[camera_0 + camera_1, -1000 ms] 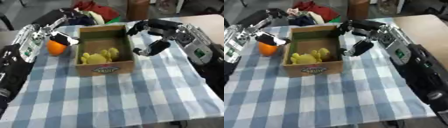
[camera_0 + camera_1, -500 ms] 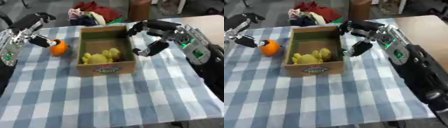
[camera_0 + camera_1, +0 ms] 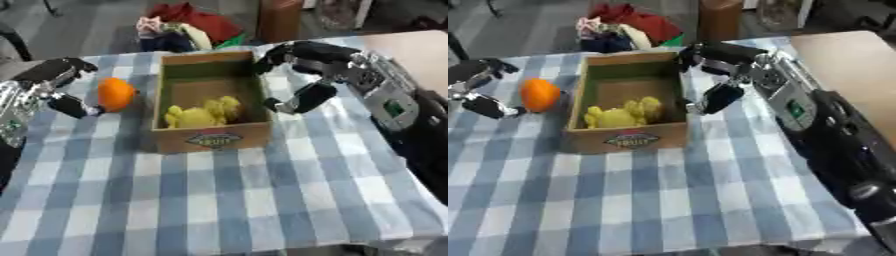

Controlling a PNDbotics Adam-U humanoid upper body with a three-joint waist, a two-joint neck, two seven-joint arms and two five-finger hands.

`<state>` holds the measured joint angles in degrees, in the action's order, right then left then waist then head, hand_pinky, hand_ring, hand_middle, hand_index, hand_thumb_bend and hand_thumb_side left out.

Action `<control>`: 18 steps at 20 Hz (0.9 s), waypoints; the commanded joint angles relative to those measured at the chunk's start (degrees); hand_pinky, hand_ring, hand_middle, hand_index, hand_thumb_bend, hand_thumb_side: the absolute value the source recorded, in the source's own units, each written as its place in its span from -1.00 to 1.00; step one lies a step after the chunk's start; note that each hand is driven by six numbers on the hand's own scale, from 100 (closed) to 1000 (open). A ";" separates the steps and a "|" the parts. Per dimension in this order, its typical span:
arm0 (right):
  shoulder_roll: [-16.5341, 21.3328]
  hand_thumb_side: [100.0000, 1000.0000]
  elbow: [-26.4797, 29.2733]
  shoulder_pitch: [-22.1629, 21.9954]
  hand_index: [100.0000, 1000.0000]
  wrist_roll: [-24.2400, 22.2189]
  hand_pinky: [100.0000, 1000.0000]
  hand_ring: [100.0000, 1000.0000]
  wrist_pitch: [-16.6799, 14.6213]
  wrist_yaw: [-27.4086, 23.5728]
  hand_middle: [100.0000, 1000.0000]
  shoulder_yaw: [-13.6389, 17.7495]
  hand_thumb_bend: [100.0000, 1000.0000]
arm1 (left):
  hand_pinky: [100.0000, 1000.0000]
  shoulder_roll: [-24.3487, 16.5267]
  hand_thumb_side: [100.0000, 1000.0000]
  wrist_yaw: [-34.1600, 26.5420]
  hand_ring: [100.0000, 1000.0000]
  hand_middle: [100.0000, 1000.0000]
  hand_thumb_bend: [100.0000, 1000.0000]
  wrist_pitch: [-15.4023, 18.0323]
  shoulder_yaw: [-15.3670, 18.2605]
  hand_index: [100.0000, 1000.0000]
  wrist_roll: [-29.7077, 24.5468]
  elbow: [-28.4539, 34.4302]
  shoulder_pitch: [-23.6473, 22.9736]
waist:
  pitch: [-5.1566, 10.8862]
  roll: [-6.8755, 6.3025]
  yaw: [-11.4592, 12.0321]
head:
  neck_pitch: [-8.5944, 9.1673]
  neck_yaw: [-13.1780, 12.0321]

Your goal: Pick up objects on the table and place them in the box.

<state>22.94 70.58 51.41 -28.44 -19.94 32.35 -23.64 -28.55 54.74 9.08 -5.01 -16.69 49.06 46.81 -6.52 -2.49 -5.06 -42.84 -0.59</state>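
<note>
An open cardboard box (image 3: 210, 136) stands in the middle of the blue-checked cloth, with yellow fruit-like pieces (image 3: 199, 114) inside. An orange (image 3: 115, 93) lies on the cloth just left of the box. My left hand (image 3: 51, 80) is open to the left of the orange, fingers and thumb spread toward it with a small gap between. My right hand (image 3: 325, 70) is open at the box's right wall, fingers arched over the far right corner and thumb beside the outer wall, holding nothing.
A heap of coloured cloth and bags (image 3: 179, 25) lies past the table's far edge, with a brown upright thing (image 3: 280, 17) beside it. A bare wooden tabletop (image 3: 411, 45) shows at the far right. The near checked cloth (image 3: 219, 200) carries nothing.
My left hand, which was around the orange next to the box, has drawn back to the left. The orange stays on the cloth. The right hand has barely moved.
</note>
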 commanded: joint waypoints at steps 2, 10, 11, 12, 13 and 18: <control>1.15 -0.44 0.40 1.01 0.71 0.22 0.60 0.53 0.00 -0.08 0.41 0.85 -0.66 | 0.52 0.12 -0.75 2.77 0.47 0.55 -0.16 -1.90 0.33 0.75 5.34 -0.60 1.06 | 0.88 0.14 -0.02 | 0.10 -0.02; 1.01 -0.44 0.44 1.14 0.71 0.13 0.60 0.53 -0.02 -0.21 0.41 0.81 -0.68 | 0.47 2.26 -0.90 7.27 0.37 0.45 -0.24 -5.80 0.08 0.70 15.09 -5.07 1.31 | 0.71 0.31 -0.35 | 0.20 -0.14; 0.95 -0.44 0.44 1.14 0.71 0.13 0.60 0.53 -0.01 -0.24 0.41 0.83 -0.68 | 0.45 2.71 -0.94 7.52 0.33 0.41 -0.26 -6.13 0.14 0.68 15.49 -5.59 1.41 | 0.62 0.32 -0.55 | 0.28 -0.15; 0.89 -0.44 0.44 1.14 0.71 0.13 0.60 0.53 0.00 -0.29 0.41 0.83 -0.68 | 0.43 3.13 -0.98 7.95 0.28 0.36 -0.28 -6.53 0.16 0.64 16.14 -6.16 1.56 | 0.56 0.33 -0.68 | 0.34 -0.17; 0.85 -0.44 0.47 1.15 0.71 0.11 0.60 0.53 -0.02 -0.34 0.41 0.80 -0.68 | 0.39 3.44 -1.00 8.42 0.20 0.27 -0.31 -6.89 0.16 0.56 16.89 -6.63 1.70 | 0.50 0.34 -0.81 | 0.38 -0.19; 0.84 -0.43 0.41 1.07 0.71 0.12 0.60 0.53 0.07 -0.36 0.41 0.90 -0.68 | 0.16 4.14 -1.00 9.00 -0.36 -0.43 -0.51 -8.99 0.75 -0.02 21.37 -6.74 2.30 | 0.39 0.35 -1.21 | 0.41 -0.25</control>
<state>22.93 70.58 51.41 -28.45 -19.92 32.32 -23.62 -23.63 63.50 0.57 -4.92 3.46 41.61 47.57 -6.90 -2.29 -6.31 -42.78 -0.68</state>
